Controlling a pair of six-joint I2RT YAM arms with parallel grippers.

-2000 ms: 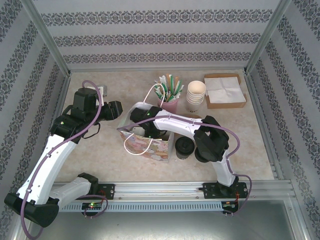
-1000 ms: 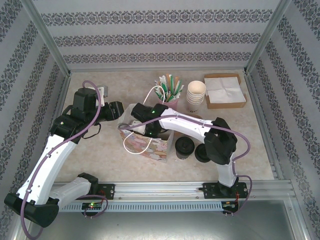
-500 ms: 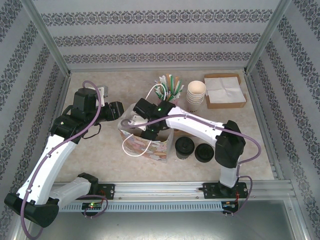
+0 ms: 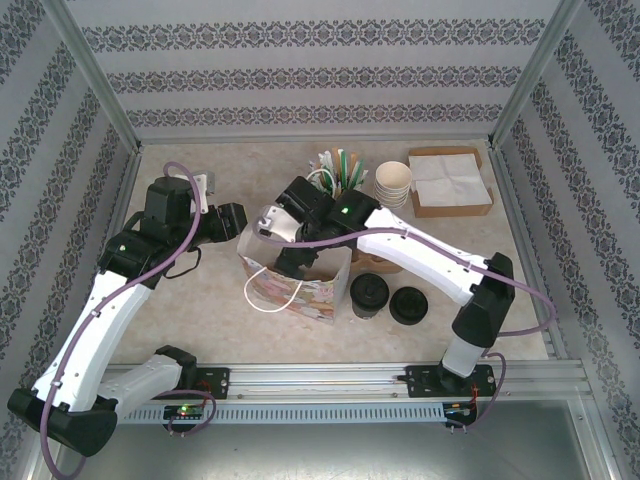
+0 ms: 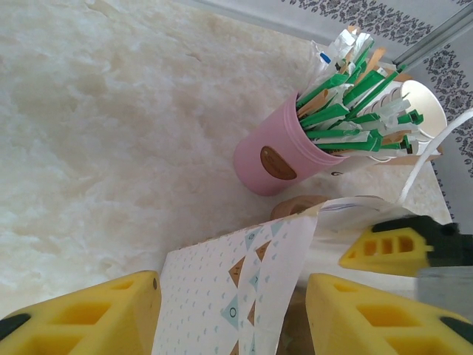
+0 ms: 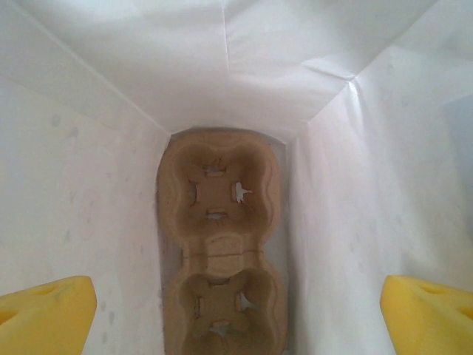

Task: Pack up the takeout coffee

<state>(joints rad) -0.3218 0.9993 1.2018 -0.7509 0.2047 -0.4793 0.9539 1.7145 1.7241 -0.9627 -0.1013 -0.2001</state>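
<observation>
The takeout coffee [image 4: 368, 294], a small cup under a black lid, stands on the table just right of the patterned paper bag [image 4: 300, 292]. My right gripper [image 4: 290, 260] hangs inside the bag's mouth. Its jaws [image 6: 235, 281] are wide open and hold nothing, above a brown pulp cup carrier [image 6: 218, 185] on the bag's floor. My left gripper [image 4: 240, 225] is at the bag's left rim. The bag's folded side wall [image 5: 214, 296] stands beyond and below its fingers [image 5: 233, 285]. The left finger is clear of the paper and a narrow gap shows at the right finger.
A low stack of black lids [image 4: 408, 305] lies right of the coffee. Behind the bag stand a pink cup of sachets [image 4: 335, 185], stacked cream cups [image 4: 393, 185] and a box of napkins [image 4: 450, 180]. The right arm arches over the bag.
My right gripper swung back and left over the bag's mouth and its jaws spread wider. Its elbow moved right, uncovering the lids. The left arm stayed put.
</observation>
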